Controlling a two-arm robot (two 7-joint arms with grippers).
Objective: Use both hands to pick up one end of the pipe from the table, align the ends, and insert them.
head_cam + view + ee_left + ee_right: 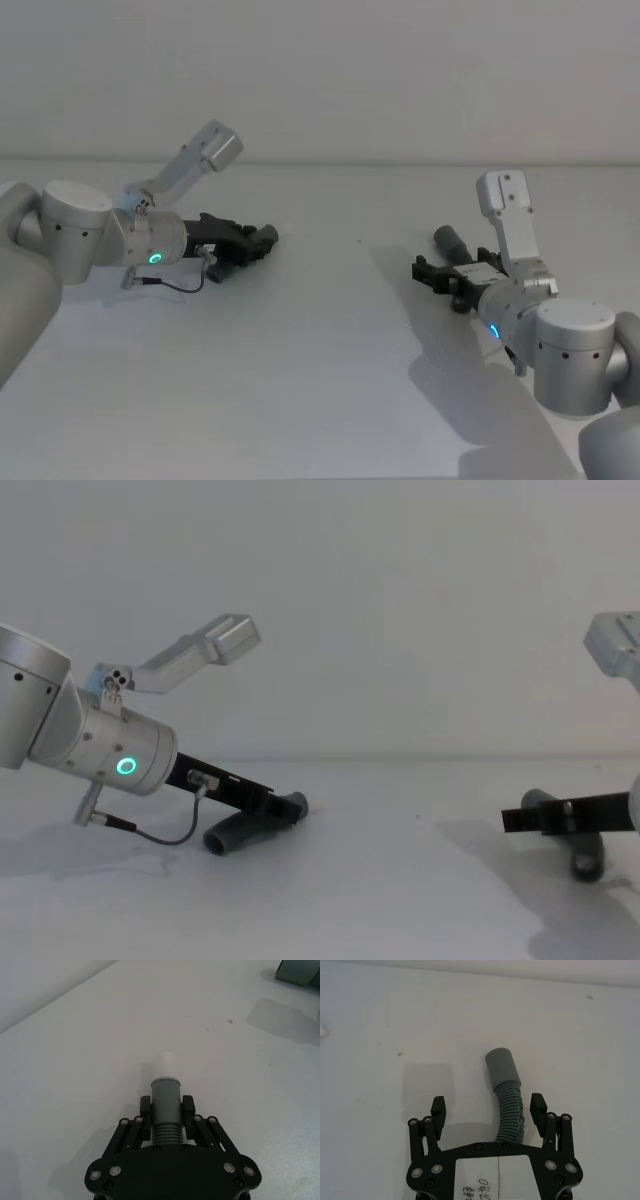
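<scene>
Left claw (pixel 166 1110) clamped, right claw (pixel 488 1105) spread wide: that is how I stand at the pick-up step. On the left side of the white table (pixel 320 380), my left fingers (pixel 146 1111) press from both sides on the tipped pipe piece (pixel 165 1122), just where its smooth grey collar (pixel 165 1091) meets the ribs. Its narrow white tip (pixel 165 1062) juts out past them. From the chest view its rear end sits low, and I cannot tell whether it has left the surface.

On the right side, my right claw straddles the socket pipe piece (pixel 509 1110), one finger on each side of its ribbed middle and both clear of it. That piece lies on the table, its wide socket collar (pixel 501 1066) beyond my fingertips.

As I judge it, one piece is secured and the other is not yet gripped. The next move calls for closing the right fingers on the ribs and lifting both pieces. Tip and socket must then be turned onto one line before pushing. The ribs will likely flex, so aim may wander.
</scene>
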